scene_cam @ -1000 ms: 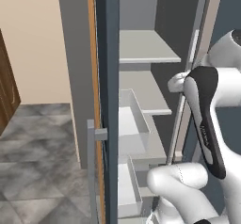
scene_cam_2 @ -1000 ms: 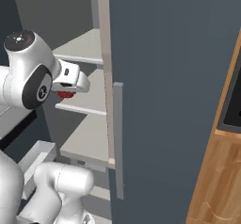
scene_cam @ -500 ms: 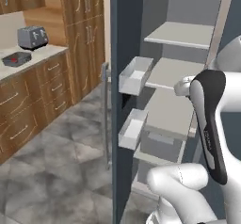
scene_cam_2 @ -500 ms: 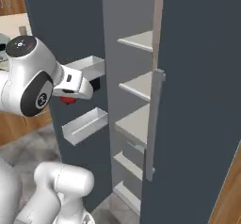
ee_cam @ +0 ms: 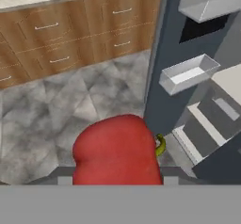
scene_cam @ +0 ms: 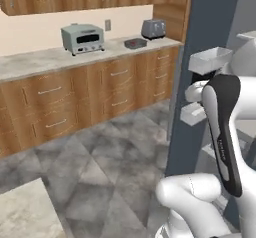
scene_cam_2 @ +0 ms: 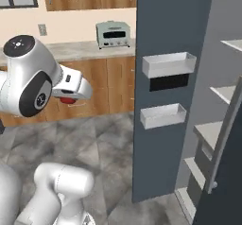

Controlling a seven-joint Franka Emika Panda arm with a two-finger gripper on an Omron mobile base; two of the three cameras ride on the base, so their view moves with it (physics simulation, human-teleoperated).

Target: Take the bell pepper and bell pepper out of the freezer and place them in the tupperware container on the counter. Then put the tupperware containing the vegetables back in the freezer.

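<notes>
On the left of the left base view the counter [scene_cam: 35, 64] runs along the wall over wooden drawers [scene_cam: 55, 107] with silver handles, and on it stand a pale green toaster oven [scene_cam: 82, 38], then the dark grey tupperware container [scene_cam: 135, 43] and, just behind it, a silver toaster [scene_cam: 153, 28]. The container sits flat on the stone, near the far end of the counter and well apart from the arm. Further to the right rises the dark slate-blue edge of the freezer [scene_cam: 197, 77], with two pale clear drawers [scene_cam: 210, 61] that stick out from it, one above the other, and light grey shelves [scene_cam_2: 231, 44] deeper inside. In the right base view the gripper [scene_cam_2: 68, 98] hangs over the grey tiled floor [scene_cam: 100, 172], to the left of the freezer and away from it, and a bit of red shows under the hand. The hand view shows what it is — one red bell pepper [ee_cam: 117, 152], lumpy and round, with a small green stem at its side, low in the view and close to the camera. The pepper sits where the fingers are, so it appears to be pinched between them — the fingertips themselves can be seen on either side of it. Beyond the pepper lie the floor and the lower drawer of the freezer.
</notes>
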